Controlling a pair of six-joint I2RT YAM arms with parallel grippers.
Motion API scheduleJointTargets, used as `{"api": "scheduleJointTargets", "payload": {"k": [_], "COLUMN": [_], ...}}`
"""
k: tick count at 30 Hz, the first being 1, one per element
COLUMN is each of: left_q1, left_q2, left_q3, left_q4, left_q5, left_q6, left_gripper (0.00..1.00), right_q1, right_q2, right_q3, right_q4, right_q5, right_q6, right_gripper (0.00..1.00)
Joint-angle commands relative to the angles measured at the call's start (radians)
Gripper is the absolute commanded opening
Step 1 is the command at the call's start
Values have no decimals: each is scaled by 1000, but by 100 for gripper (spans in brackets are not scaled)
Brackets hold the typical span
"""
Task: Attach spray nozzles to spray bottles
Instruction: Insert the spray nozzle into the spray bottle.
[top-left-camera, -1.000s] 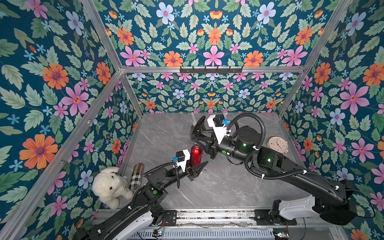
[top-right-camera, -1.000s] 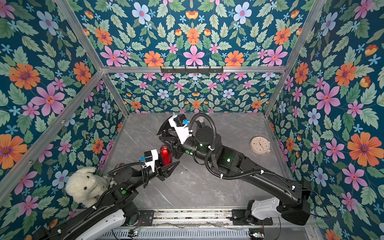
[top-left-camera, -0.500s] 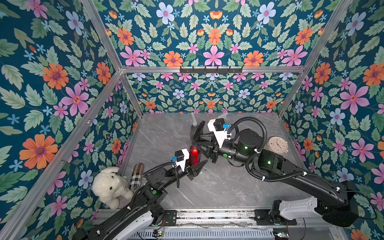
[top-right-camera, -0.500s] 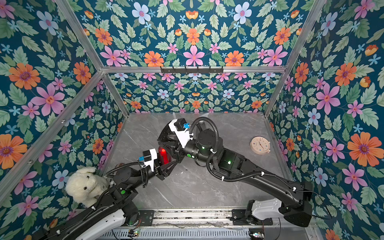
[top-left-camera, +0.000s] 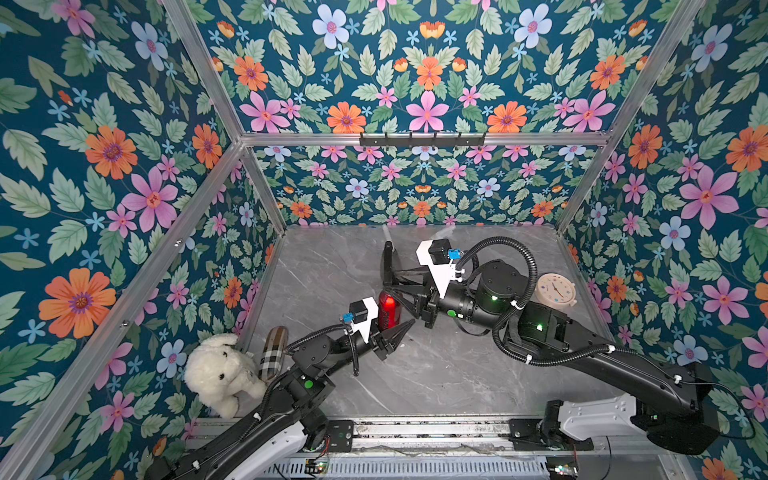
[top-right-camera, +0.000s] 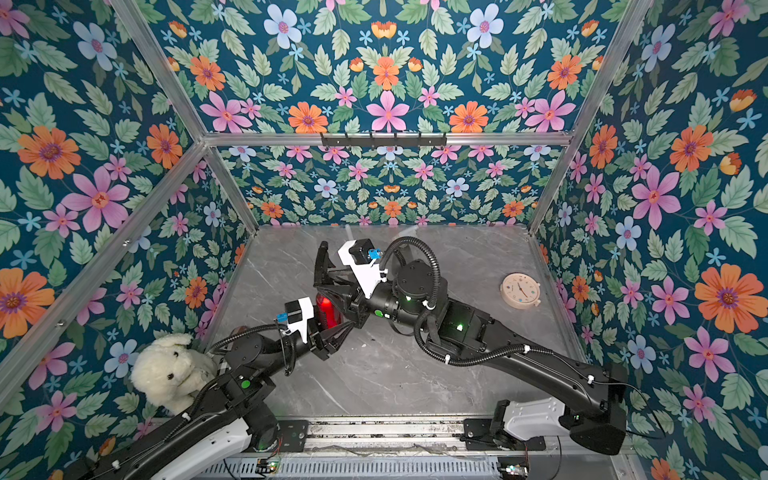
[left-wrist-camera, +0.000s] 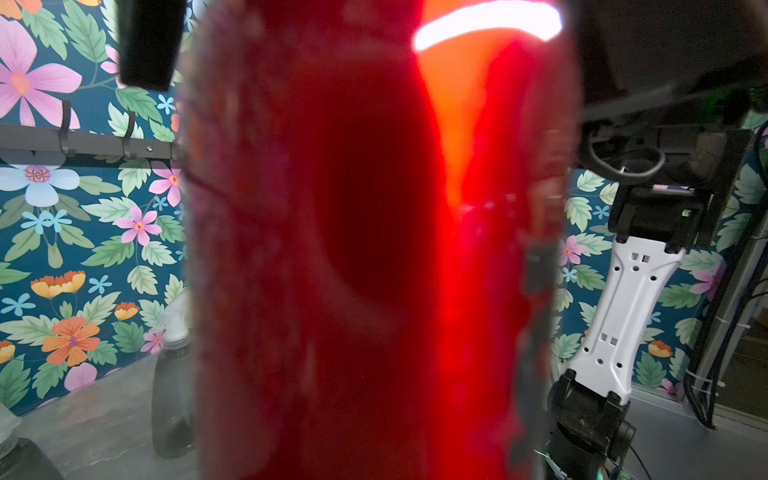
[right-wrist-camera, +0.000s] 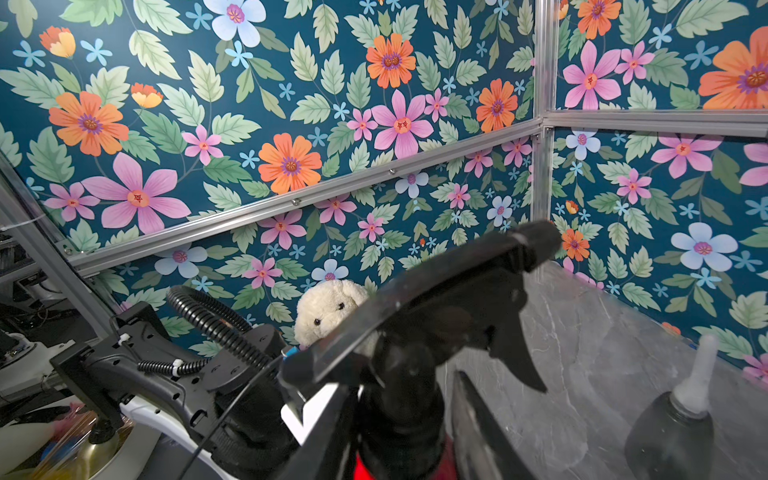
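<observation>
A lab robot cell: aluminium frame (top-left-camera: 291, 139), floral-printed wall panels (top-left-camera: 428, 75), grey marble-look surface (top-left-camera: 436, 374), and robot arms (top-left-camera: 582, 353) mounted on a near-edge rail (top-left-camera: 415, 430).

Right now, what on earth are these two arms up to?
They are putting a sprayer on a bottle. The left gripper clamps the small red bottle upright, while the right gripper is at the collar of the black nozzle sitting on its neck. A grey bottle by the back wall already wears a whitish nozzle.

Teal walls (top-left-camera: 104, 208) with pink and orange flowers enclose a grey marbled bench (top-left-camera: 436, 374). Aluminium bars (top-left-camera: 291, 139) frame them, and a black hook rail (top-left-camera: 422, 141) crosses the back one.
</observation>
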Motion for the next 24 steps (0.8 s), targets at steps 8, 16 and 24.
{"api": "scheduleJointTargets", "payload": {"k": [8, 16, 24], "left_q1": [2, 1, 1], "left_q2": [-17, -27, -34], "left_q3": [2, -1, 1], "left_q4": [24, 26, 14], "left_q5": [-2, 14, 5], "left_q6": [10, 16, 29], "left_gripper": [0, 0, 0], "right_q1": [2, -6, -30], "right_q2": [-39, -50, 41], "right_q3": [-33, 33, 214], "right_q4": [14, -66, -293], "right_q5": [76, 17, -56], "right_q6": [47, 130, 226], "right_gripper": [36, 61, 65]}}
